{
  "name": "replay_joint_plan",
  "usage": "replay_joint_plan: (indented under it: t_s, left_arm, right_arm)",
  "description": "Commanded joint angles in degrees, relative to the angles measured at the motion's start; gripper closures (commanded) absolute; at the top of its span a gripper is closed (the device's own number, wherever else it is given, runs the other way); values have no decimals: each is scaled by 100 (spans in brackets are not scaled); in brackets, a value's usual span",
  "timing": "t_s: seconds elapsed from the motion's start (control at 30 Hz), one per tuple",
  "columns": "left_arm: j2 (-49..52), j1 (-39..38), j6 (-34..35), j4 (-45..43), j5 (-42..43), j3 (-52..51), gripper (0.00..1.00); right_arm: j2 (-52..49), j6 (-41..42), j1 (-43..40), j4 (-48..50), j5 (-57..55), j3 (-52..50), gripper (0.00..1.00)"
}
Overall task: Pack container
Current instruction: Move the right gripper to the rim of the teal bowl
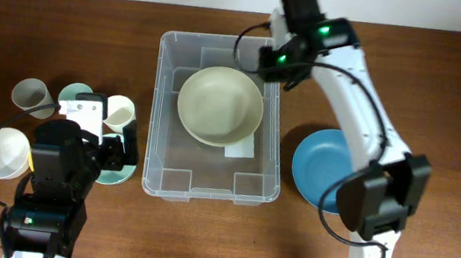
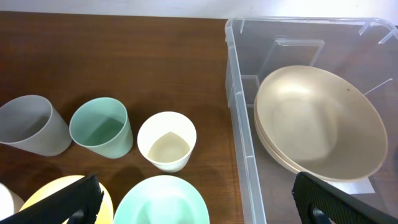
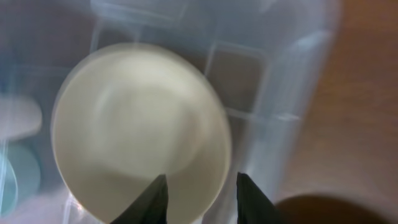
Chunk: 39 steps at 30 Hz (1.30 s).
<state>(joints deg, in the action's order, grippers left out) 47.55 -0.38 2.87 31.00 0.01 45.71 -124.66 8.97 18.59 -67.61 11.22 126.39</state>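
We see the container at the middle of the table, holding stacked beige bowls. Above its far-right corner our right gripper hangs parted, empty. Left of it, our left gripper gapes wide over a cream cup.

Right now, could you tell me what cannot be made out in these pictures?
- Right wrist view: motion blur smears the beige bowl and the container; whether the right gripper touches the bowl is unclear.
- Left wrist view: the bottom edge cuts off the mint plate and yellow bowl.
- Overhead: the left arm partly covers that plate; the bowl hides most of the white label.
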Motion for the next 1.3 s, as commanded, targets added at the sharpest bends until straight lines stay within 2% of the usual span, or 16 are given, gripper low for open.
replay_joint_plan:
  t_s: [0.0, 0.1, 0.13, 0.2, 0.23, 0.27, 0.33, 0.47, 0.6, 0.7, 0.83, 0.87, 1.0, 1.27]
  left_arm:
    - [9, 31, 52, 13, 20, 101, 0]
    - [9, 31, 52, 11, 20, 101, 0]
    - [9, 31, 52, 11, 20, 101, 0]
    - [9, 28, 52, 11, 20, 101, 0]
    - [9, 31, 52, 11, 20, 101, 0]
    - [9, 31, 52, 11, 20, 101, 0]
    - [13, 31, 52, 11, 20, 101, 0]
    - [13, 31, 52, 11, 20, 101, 0]
    - [13, 31, 55, 11, 20, 101, 0]
    - [13, 31, 52, 11, 20, 101, 0]
    - [13, 31, 52, 11, 20, 101, 0]
    - [13, 28, 52, 11, 22, 101, 0]
    - [13, 31, 52, 13, 20, 101, 0]
    - [13, 28, 55, 13, 20, 101, 0]
  right_arm:
    - [1012, 935, -710, -533, -1158, 721, 59]
    - [1412, 1676, -1445, -1003, -1248, 789, 53]
    - [1596, 2037, -1945, -1322, -1189, 789, 51]
    - [1738, 2177, -2487, -1657, -1071, 789, 51]
    - [1832, 2151, -3034, -2011, -859, 789, 49]
    - [1853, 2076, -3200, -2133, -761, 789, 48]
    - [1926, 1469, -3939, -2798, -160, 787, 47]
    - [2422, 868, -4306, -2973, 181, 356, 48]
    - [3779, 752, -4299, -2951, 166, -1198, 47]
    - [4881, 800, -4299, -2629, 168, -2754, 45]
    - [6041, 1333, -4299, -1690, 170, -4883, 7]
    - [6242, 1473, -4299, -1237, 170, -5497, 2]
    - [6015, 1705, -4299, 142, 214, -6885, 0]
    - [4118, 1681, -4299, 1469, 350, -7184, 0]
